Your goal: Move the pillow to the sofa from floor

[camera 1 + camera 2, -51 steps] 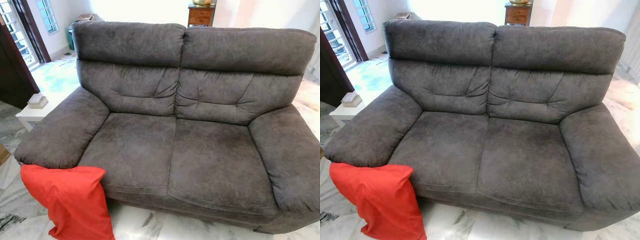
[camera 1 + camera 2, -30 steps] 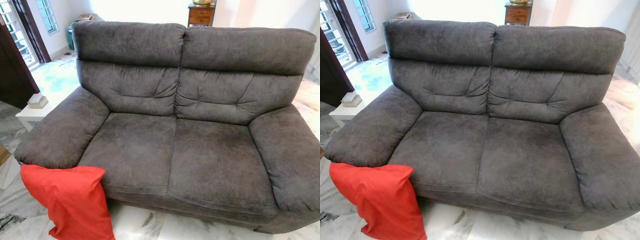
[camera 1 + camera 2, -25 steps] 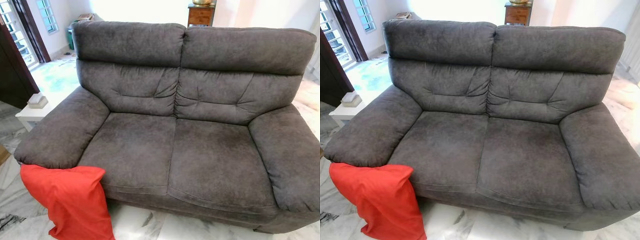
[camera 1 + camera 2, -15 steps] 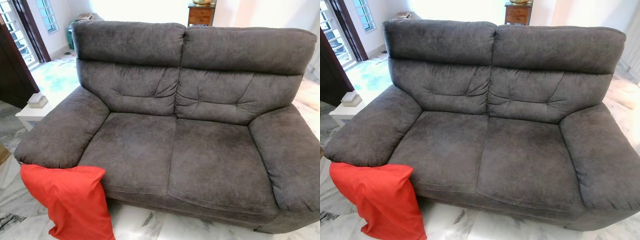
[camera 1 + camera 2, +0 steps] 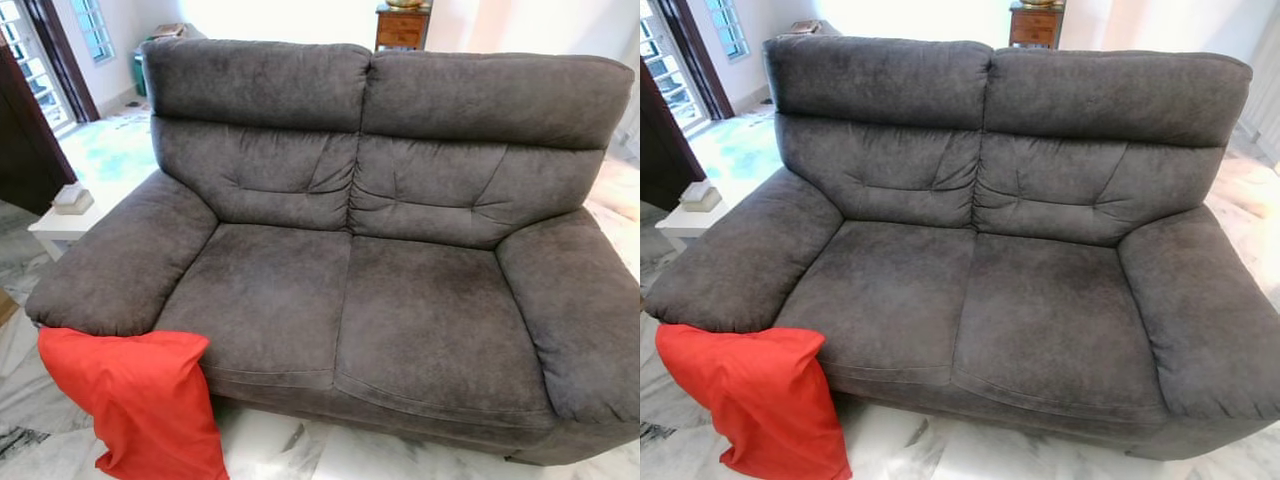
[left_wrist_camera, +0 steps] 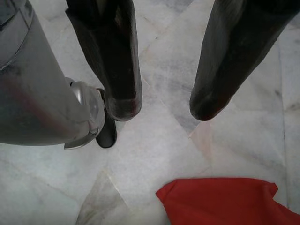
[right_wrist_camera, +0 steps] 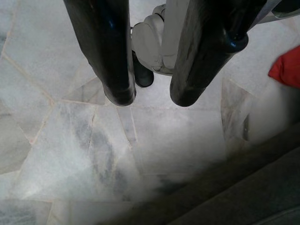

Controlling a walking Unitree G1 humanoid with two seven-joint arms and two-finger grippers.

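Red pillow [image 5: 135, 400] on the marble floor [image 5: 270, 450], propped against the near left corner of the sofa [image 5: 350, 300], top edge tucked under the front of the left armrest [image 5: 120, 265]. Seat cushions bare. White side bench [image 5: 60, 222] just left of that armrest, carrying a small pale box [image 5: 72, 197]. Wooden cabinet [image 5: 402, 30] far behind the backrest; dark door frame [image 5: 55, 55] at far left.

From the left wrist: left gripper [image 6: 164, 105] hanging over the floor, jaws parted and holding nothing, a corner of the pillow [image 6: 225, 201] beyond the fingertips, plus a silver leg and dark foot [image 6: 105, 133] of the robot, details absent from the head views.

From the right wrist: right gripper [image 7: 152, 98] likewise above marble, jaws a narrow gap apart and empty, a pale robot foot [image 7: 150, 44] behind them, a sliver of red pillow [image 7: 287, 70] at one edge, and the dark blurred sofa base [image 7: 234, 206] close by.
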